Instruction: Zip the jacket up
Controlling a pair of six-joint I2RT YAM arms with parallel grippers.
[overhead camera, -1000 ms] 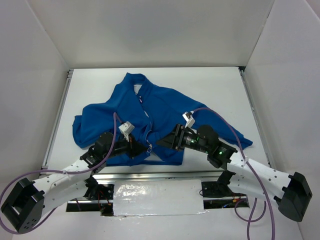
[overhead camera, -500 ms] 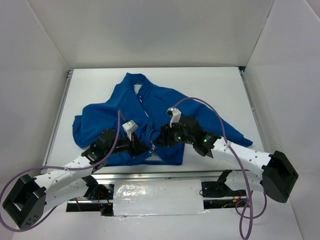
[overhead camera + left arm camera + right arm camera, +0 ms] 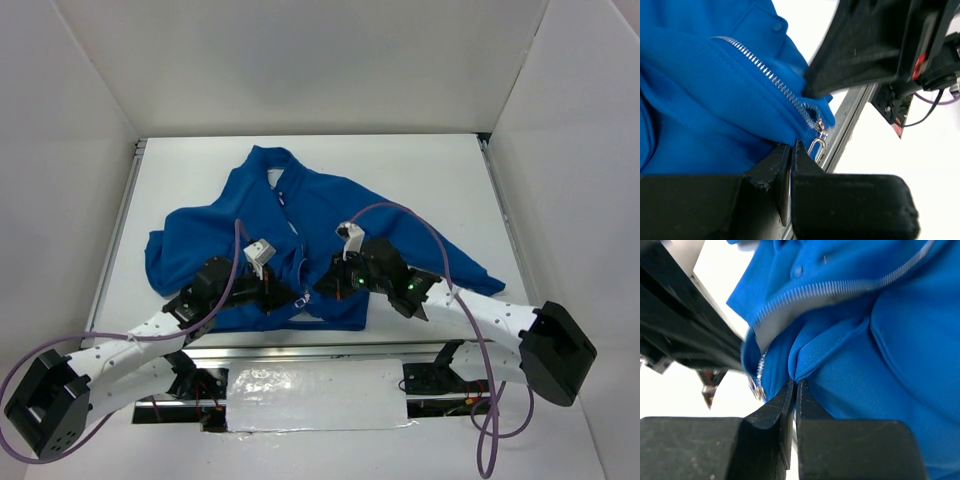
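Blue jacket (image 3: 300, 215) lies spread on the tabletop (image 3: 420, 180), hem at the near edge; zipper pull (image 3: 817, 142) sits at the hem; left hand (image 3: 283, 293) and right hand (image 3: 322, 283) each pinch hem fabric beside it; such shallow pinches could slip, letting the fleece bunch and the pull jam.

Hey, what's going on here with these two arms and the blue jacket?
Two robot arms are working on the jacket, which lies on the table. The left gripper pinches the hem beside the zipper pull; the right gripper pinches the fabric just across from it. The pull sits at the bottom, zipping not yet done.
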